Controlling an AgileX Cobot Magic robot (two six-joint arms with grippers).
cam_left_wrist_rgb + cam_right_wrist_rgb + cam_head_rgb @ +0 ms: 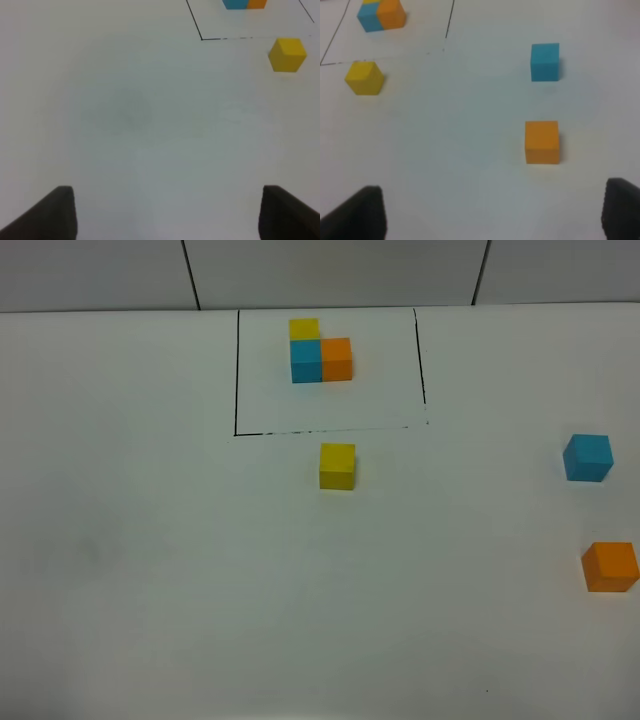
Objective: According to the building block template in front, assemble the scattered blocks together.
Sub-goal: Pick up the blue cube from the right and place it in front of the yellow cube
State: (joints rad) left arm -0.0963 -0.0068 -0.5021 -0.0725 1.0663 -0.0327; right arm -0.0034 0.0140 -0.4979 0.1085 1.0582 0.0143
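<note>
White tabletop (pixel 140 570) runs across everything you see. On the left, your left claw (pixel 167 212) shows only in its own wrist view. Its two dark fingers (pixel 60 212) stand wide apart with nothing but table between them, so it is open and holds nothing.

Towards the middle, at the far side of the table, you have the template (pixel 320 350). It is a small L of three touching cubes, yellow behind blue, with orange against the blue one's right side. A thin black outline (pixel 237 370) frames all three. Just outside the near line of that outline sits the loose yellow cube (pixel 337 466), close to the line but not touching it.

Further right you find the loose blue cube (pixel 588 457), well apart from the yellow one and near the right edge of the overhead view. The loose orange cube (pixel 611 566) sits closer to the near edge, apart from the blue one.

Your right claw (pixel 495 212) is also spread wide and grips nothing. The orange cube lies ahead of it, not between its fingers.
</note>
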